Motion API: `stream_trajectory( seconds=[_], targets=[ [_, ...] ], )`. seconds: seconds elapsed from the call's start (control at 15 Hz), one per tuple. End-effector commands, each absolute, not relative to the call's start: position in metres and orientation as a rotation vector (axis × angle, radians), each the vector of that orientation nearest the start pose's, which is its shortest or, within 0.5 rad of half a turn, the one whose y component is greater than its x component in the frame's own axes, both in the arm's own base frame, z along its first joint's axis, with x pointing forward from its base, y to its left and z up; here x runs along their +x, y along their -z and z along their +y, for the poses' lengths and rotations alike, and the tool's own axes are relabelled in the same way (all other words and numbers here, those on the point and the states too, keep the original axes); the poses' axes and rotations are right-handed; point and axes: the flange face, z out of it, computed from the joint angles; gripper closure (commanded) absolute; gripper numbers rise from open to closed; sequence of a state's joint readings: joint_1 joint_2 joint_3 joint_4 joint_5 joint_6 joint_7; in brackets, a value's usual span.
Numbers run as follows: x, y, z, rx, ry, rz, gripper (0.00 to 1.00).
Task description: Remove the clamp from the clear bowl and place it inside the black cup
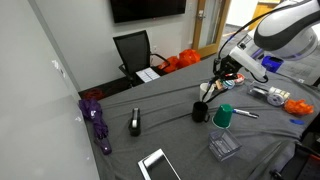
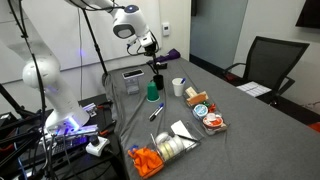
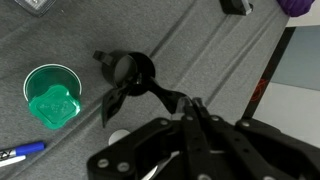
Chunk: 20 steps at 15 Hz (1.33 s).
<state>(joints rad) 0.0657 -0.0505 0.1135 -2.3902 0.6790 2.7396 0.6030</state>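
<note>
1. Exterior view from the table's near end: the gripper (image 1: 217,85) hangs just above the black cup (image 1: 200,111), its fingers closed on the clamp (image 1: 209,94). The clamp is held in the air with its long axis tilted. Its upper end is at the fingers and its lower end points down towards the cup's mouth. The green cup (image 1: 223,116) stands just beside the black cup. The clear bowl (image 1: 223,146) sits nearer the camera on the grey table (image 1: 180,140) and has no clamp in it. A black-and-white device (image 1: 135,123) stands well apart from the cups.

2. Exterior view from the other end: the gripper (image 2: 153,60) is directly over the black cup (image 2: 157,79), and the green cup (image 2: 152,91) is next to it. Clamp and cup are both black and merge here, so whether they touch cannot be told.

3. Wrist view: the two fingers (image 3: 197,112) meet on one end of the clamp (image 3: 160,92). Its long axis runs from them up and to the left across the open mouth of the black cup (image 3: 130,68). Dark parts stick out past the rim, and how deep the clamp reaches is unclear. The green cup (image 3: 52,95) shows only green inside. A blue marker (image 3: 20,152) lies near it, and a corner of the clear bowl (image 3: 30,5) is at the top edge.
</note>
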Motion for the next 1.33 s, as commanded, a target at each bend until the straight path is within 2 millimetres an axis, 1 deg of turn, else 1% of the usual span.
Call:
stream_trajectory(
  seconds=[0.0,0.8,1.13,1.2,1.27],
  targets=[
    [0.528,-0.357,0.069,-2.305,0.277,1.304,0.99],
    [0.548,-0.309,0.074,-2.321,0.277,1.358,0.99],
    [0.555,-0.298,0.076,-2.316,0.267,1.367,0.99],
    [0.555,-0.298,0.077,-2.322,0.242,1.361,0.75],
    [0.555,-0.3,0.078,-2.322,0.228,1.35,0.68]
  ],
)
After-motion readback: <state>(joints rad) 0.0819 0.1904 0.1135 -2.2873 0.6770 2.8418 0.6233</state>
